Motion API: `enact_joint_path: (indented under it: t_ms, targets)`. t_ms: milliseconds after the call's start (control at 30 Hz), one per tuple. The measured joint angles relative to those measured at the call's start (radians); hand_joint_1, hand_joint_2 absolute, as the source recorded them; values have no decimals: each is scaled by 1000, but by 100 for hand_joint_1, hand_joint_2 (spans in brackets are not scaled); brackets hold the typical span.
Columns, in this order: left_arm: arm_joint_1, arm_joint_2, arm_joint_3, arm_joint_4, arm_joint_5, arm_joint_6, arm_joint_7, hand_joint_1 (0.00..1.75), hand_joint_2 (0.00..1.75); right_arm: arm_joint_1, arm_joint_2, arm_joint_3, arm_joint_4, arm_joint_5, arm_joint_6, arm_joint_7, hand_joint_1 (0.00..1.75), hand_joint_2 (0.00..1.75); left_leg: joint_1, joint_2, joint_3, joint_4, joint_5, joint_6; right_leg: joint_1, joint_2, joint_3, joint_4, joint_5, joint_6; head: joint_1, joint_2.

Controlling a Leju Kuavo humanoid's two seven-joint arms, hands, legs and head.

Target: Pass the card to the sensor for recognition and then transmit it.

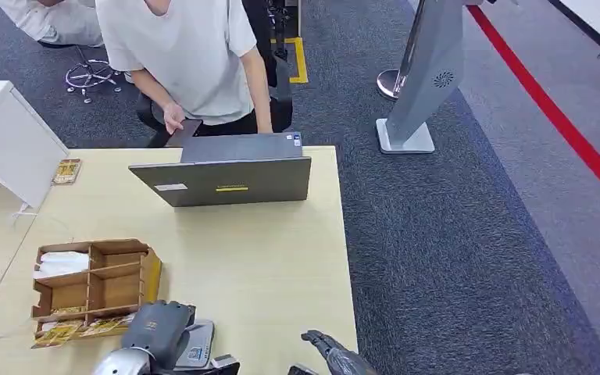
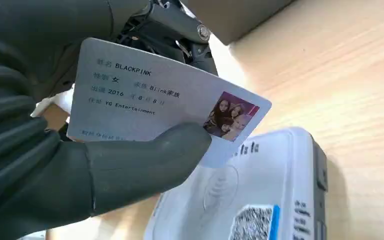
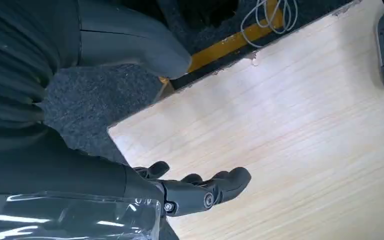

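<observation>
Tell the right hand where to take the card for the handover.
Take the card by its free photo corner, which sticks out past the left hand above the sensor. The thumb and fingers cover the other end, so come in from the open photo end, probably pinching flat across both faces. The right hand is open over the table.

Silver forearm, left hand (image 2: 55,165) with grey ribbed cover, thick grey thumb, dark jointed fingers (image 3: 215,187) with small screws
</observation>
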Motion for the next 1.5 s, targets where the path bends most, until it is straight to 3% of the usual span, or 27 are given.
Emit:
enact_joint_path:
  t_ms: [167,633,700,767,867,933,1000,1200,1500]
  targets:
    - [7,8,0,0,42,-71,29,175,175,-1,12,-20,9,-2,63,-2,0,175,0,0,0,0,0,0,0,0,0,0,0,0,0,0]
    - [0,31,0,1,74,-80,53,175,175,0,24,-52,24,0,96,-11,0,175,0,-1,1,0,2,-2,0,-1,0,1,0,0,0,0]
    - [-7,34,0,-1,65,-30,34,175,175,3,24,-53,24,6,83,-27,0,175,0,-1,1,0,2,-3,0,-1,0,1,0,0,0,0]
    - [-29,34,0,-11,23,70,-7,175,175,16,19,-54,23,22,44,-50,0,175,0,-2,0,0,3,-2,0,-3,-1,2,0,0,0,0]
    - [-103,1,0,-53,-60,272,-72,175,175,26,-7,-42,13,39,-49,-87,0,175,0,-5,-1,0,3,-2,0,-5,0,2,1,-1,0,0]
    - [-178,-19,0,-82,-63,351,-81,175,175,21,-26,-22,17,34,-91,-125,0,175,0,-5,-1,0,4,-1,-1,-6,0,2,1,-1,1,0]
    - [-264,-20,-1,-86,-64,444,-62,175,175,10,-39,-6,28,26,-87,-164,0,175,-1,-5,-1,0,5,-2,0,-5,0,2,3,-2,0,0]
    - [-459,23,21,-72,-64,486,-48,175,175,-6,-78,26,7,12,-38,-145,0,175,-1,-5,-1,0,7,-4,0,-5,-1,3,3,-2,0,0]
    - [-527,58,38,-39,-64,495,-32,175,175,-11,-100,37,-5,1,-33,-147,0,175,-1,-5,-2,0,7,-4,1,-5,-3,3,3,-2,0,0]
